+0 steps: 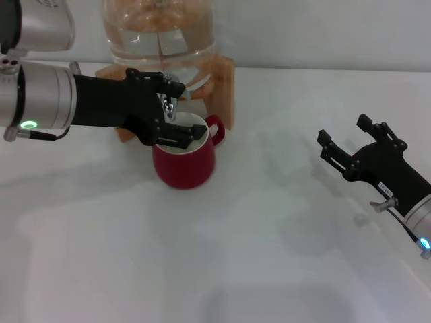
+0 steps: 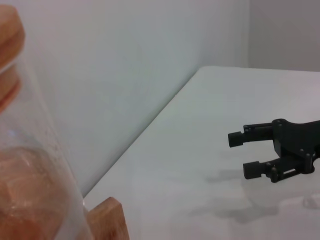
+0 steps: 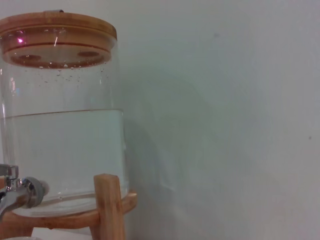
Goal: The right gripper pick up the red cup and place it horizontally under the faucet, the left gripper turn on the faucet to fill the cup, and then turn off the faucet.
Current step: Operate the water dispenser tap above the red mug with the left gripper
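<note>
**Glass jug cropped, tap half-hidden behind my left claw**

Glass makes up the biggest thing I can see: the water jug (image 1: 159, 30), which I'll use as my landmark. Its top is cut off in the head view; the right wrist view shows it whole, with a wooden lid (image 3: 56, 27) and water about halfway up. It sits in a wooden stand (image 1: 219, 84), and part of that stand is hidden behind my left arm.

My white table (image 1: 269, 269) spreads out in front of the jug.

My left arm reaches across the jug's front, and the left gripper (image 1: 174, 111) sits right at the faucet (image 1: 170, 106). One finger runs above the tap, the other lies lower, across the cup's mouth, so the fingers are apart around it. I cannot tell whether either finger actually touches the lever; the claw covers most of the chrome. The right wrist view catches only the tap's body at the frame edge, with the spout cut off.

My right gripper (image 1: 344, 140) hangs well away from the jug, over bare table, fingers spread and holding nothing; the left wrist view shows the same gap.

Red cup (image 1: 184, 158): it stands upright just in front of the jug's stand, directly below the tap, handle to the right in the head view. The lower finger hides part of its white inside, so I cannot make out any water level.
</note>
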`<state>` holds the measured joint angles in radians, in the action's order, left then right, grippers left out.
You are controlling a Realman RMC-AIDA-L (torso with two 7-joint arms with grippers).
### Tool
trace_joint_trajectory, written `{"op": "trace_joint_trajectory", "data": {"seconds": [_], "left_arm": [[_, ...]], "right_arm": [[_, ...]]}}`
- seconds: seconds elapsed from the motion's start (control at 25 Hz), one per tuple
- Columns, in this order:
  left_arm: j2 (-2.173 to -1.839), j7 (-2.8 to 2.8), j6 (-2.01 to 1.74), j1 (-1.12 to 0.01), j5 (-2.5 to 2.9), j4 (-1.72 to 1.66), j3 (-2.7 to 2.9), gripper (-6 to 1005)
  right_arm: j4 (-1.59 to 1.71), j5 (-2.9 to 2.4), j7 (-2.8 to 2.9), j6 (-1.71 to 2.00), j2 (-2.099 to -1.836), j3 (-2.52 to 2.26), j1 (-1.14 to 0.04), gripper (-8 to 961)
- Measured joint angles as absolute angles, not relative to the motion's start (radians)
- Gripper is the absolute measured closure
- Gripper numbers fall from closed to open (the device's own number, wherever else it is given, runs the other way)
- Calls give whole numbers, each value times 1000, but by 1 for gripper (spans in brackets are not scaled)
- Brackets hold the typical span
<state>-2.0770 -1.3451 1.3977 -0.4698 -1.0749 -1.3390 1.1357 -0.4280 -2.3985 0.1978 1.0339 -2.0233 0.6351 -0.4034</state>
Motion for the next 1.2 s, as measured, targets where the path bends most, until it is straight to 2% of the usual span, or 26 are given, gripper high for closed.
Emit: {"op": "trace_joint_trajectory", "data": {"seconds": [1.2], "left_arm": [[-2077,-1374,1375,-528,-1071,-1257,1133,151]], "right_arm": [[-427,-2396,198,1034,-2022,638,-411,112]]}}
